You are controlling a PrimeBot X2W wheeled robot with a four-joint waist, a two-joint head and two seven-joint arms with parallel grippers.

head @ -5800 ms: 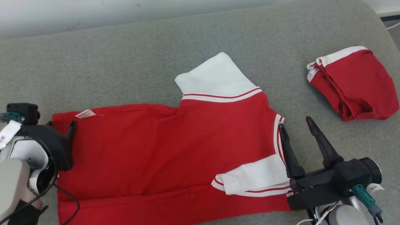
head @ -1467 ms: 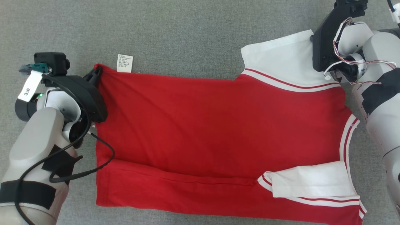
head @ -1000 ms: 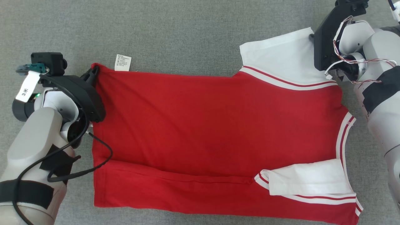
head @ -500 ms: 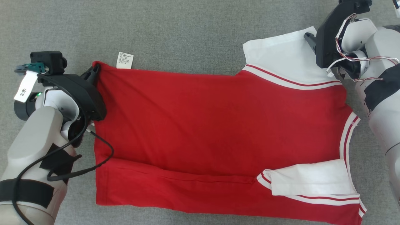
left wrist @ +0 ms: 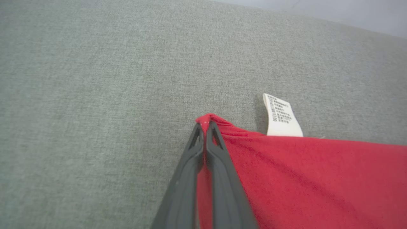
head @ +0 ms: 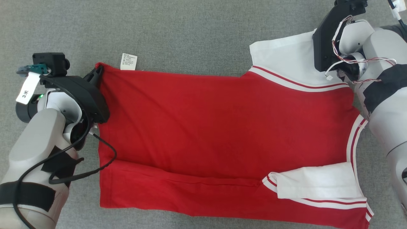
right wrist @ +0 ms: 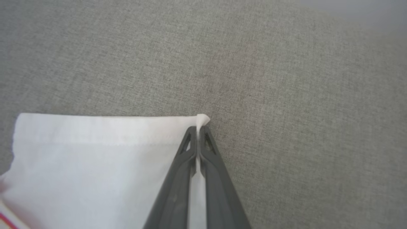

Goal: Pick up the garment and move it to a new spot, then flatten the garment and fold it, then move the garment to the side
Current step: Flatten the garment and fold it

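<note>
Red, white-sleeved garment (head: 222, 127) lies spread, left gripper (left wrist: 203, 125) and right gripper (right wrist: 197, 128) pinching its corners.

Soft, even, diffuse light throughout. A faint shadow lies between the tips of the left gripper (left wrist: 205, 125) and the label of the garment (left wrist: 318, 178). Beyond the right gripper (right wrist: 197, 128), the far corners darken; finger bases blur in both wrist views.

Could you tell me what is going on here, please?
The robot has a red T-shirt with white sleeves lying spread on the grey fabric surface. Its left tool is shut on the shirt's far hem corner beside the white care label, and its right tool is shut on the far sleeve at its corner.
</note>
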